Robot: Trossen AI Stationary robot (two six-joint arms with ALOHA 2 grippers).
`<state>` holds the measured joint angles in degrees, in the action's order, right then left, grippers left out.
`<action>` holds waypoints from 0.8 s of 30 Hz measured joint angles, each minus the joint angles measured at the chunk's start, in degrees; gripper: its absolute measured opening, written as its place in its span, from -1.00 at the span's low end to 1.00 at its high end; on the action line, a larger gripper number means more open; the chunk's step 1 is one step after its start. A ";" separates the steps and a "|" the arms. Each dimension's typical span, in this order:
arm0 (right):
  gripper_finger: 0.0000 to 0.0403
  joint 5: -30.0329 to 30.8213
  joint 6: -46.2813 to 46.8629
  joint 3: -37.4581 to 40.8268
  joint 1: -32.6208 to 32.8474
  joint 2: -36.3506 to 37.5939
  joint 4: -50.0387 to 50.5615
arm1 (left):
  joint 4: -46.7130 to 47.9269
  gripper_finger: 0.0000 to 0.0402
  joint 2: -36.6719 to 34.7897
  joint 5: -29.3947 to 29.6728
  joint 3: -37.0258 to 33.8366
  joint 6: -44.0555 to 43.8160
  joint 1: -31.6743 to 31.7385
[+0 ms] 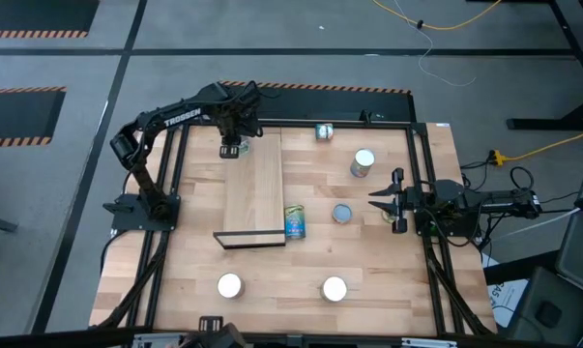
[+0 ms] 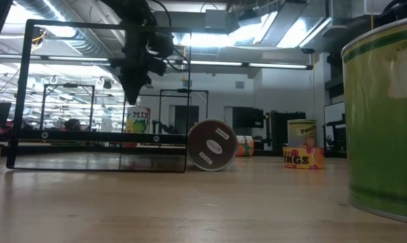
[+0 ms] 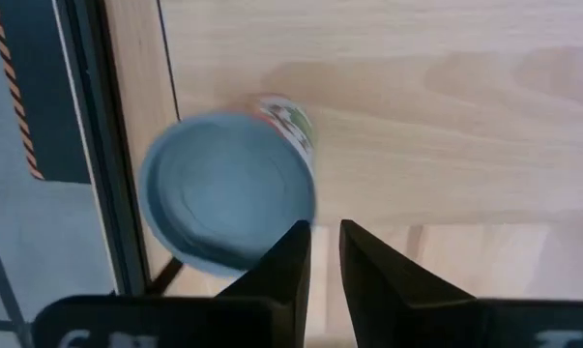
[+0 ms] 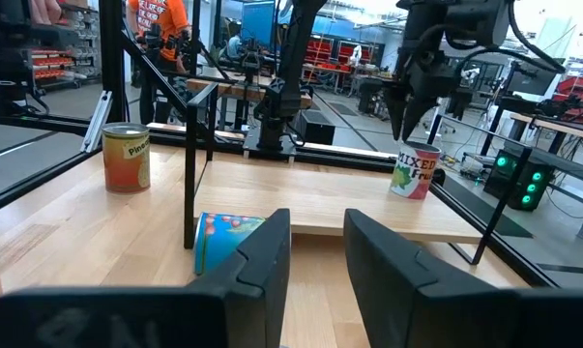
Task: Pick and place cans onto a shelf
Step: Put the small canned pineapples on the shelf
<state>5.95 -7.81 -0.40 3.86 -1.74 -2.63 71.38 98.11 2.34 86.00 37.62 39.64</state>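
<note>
The shelf [image 1: 255, 188] is a long light-wood plank lying lengthwise on the tabletop. A can with a grey top and a "MIXED" label [image 1: 232, 149] [image 3: 228, 188] [image 4: 414, 170] stands upright on its base at the shelf's far left corner. My left gripper [image 3: 325, 227] [image 4: 407, 130] points straight down just above that can, toward its rim. Its fingers are a narrow gap apart with nothing between them. My right gripper [image 1: 376, 199] [image 4: 317, 217] waits level at the table's right edge, open and empty.
A blue-and-yellow can [image 1: 294, 222] lies on its side against the shelf's near right corner. Another lies on its side at the far edge [image 1: 324, 130]; other cans stand right of the shelf [image 1: 363, 162] [image 1: 342, 213] and near the front edge [image 1: 230, 285] [image 1: 334, 288]. Black frame rails [image 1: 170, 193] border the table.
</note>
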 joint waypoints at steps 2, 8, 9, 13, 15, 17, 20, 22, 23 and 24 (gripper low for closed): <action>-0.48 0.00 0.00 -0.01 0.01 0.00 -0.01 | -0.21 -0.77 -1.19 -0.60 0.00 -0.03 -0.01; -0.48 0.00 0.00 0.00 0.00 0.00 -0.02 | -0.23 -0.82 -6.83 -0.99 0.07 -4.64 -0.15; -0.48 0.00 0.00 0.00 0.02 -0.02 -0.02 | -0.18 -0.82 -8.14 -1.58 0.07 -5.54 -0.15; -0.48 0.00 0.00 0.00 0.01 0.00 -0.04 | -0.22 -0.85 -13.06 -7.48 0.07 -9.78 -0.23; -0.48 0.00 0.00 0.00 0.00 0.00 -0.04 | -0.88 -0.86 -15.65 -10.96 -0.50 -12.65 -0.56; -0.48 0.00 0.00 0.00 0.02 -0.01 -0.04 | -2.04 -0.87 -18.39 -13.56 -2.08 -15.29 -1.20; -0.48 0.00 0.00 0.00 0.02 -0.01 -0.04 | -6.72 -0.88 -22.85 -14.01 -6.51 -19.29 -3.01; -0.48 0.00 0.00 0.00 0.02 0.00 -0.06 | -11.07 -0.89 -25.95 -13.89 -10.59 -21.84 -4.65; -0.48 0.00 0.01 0.00 0.01 0.00 -0.05 | -13.66 -0.89 -27.48 -13.89 -12.75 -23.25 -5.52; -0.48 0.00 0.00 0.00 0.02 0.00 -0.05 | -15.94 -0.90 -28.86 -13.90 -14.95 -24.54 -6.33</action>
<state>5.96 -7.81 -0.40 3.87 -1.75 -2.68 55.44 69.25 -11.56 71.05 13.08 33.31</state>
